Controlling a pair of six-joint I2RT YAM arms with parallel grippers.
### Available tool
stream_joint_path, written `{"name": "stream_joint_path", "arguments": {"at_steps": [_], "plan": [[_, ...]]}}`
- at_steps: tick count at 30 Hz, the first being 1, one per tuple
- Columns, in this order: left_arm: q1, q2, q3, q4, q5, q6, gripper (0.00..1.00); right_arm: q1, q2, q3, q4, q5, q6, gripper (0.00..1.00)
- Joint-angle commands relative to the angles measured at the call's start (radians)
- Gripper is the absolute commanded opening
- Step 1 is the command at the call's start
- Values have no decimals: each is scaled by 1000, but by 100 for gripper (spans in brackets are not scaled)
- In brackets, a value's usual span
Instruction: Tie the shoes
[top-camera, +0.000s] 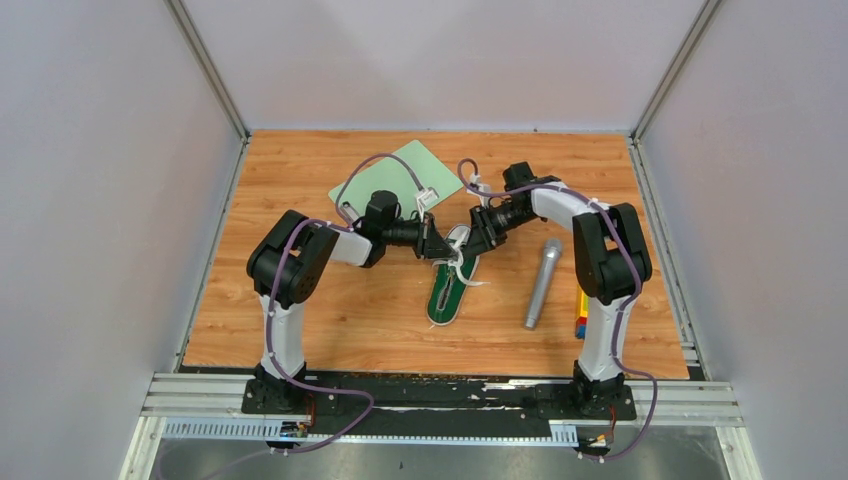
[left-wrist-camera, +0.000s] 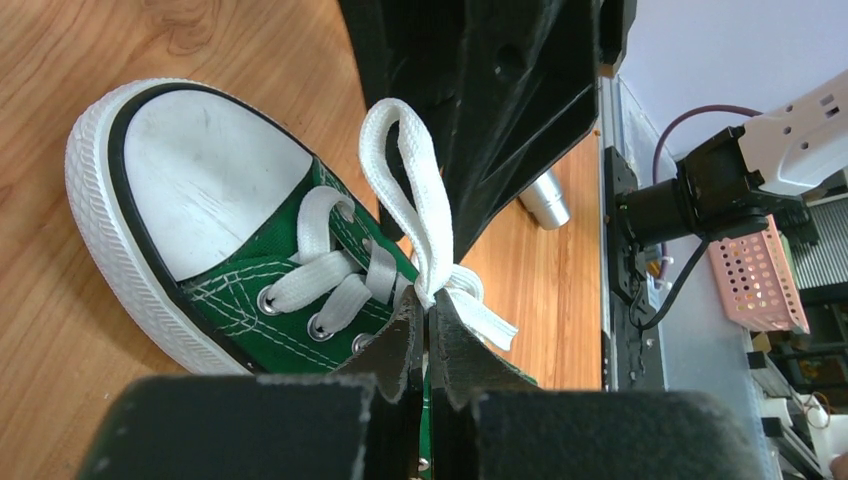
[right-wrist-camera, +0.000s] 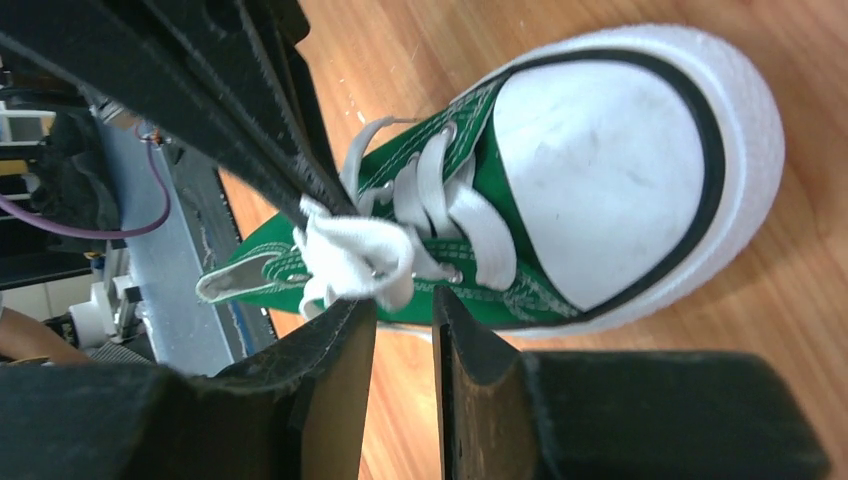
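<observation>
Pincers of both arms are seen close together over the far part of the small green canvas sneaker (top-camera: 447, 290) with white rubber sole and toe cap. It lies at the middle of the wooden table (top-camera: 300, 320), its toe to the far side and its heel to the near side. The left pincer (left-wrist-camera: 428, 310) is placed at the left of the eyelets, and its jaws are pressed together on the flat white lace (left-wrist-camera: 420, 200), whose loop stands up from the tips. The right pincer (right-wrist-camera: 405, 300) is placed at the right, with a narrow gap between the jaws. Nothing is held in this gap; the bunched lace lies just beside one finger (right-wrist-camera: 340, 340). A grey metal microphone (top-camera: 541, 282) lies right of the sneaker, and a pale green flat mat (top-camera: 400, 175) is seen far left.
</observation>
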Motion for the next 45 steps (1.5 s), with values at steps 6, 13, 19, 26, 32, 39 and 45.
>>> {"name": "stream_joint_path", "arguments": {"at_steps": [6, 13, 19, 26, 32, 39, 45], "plan": [[-5, -24, -1, -49, 23, 57, 0, 39, 30, 47, 55, 30, 19, 29], [-4, -26, 18, -134, -7, 113, 0, 51, 0, 14, 45, -129, -26, 32], [-4, -30, 12, -95, 11, 80, 0, 79, 31, 28, 49, -86, -17, 34], [1, -42, 7, -77, 14, 61, 0, 80, 50, 46, 49, -60, -7, 33], [5, -48, 11, -95, 21, 79, 0, 25, -3, 19, 34, -140, -11, 37], [4, -55, 16, -116, 34, 114, 0, -13, 3, 15, 31, -106, -11, 37], [4, -60, 17, -124, 40, 125, 0, 4, 47, 47, 41, -23, 5, 36]]}}
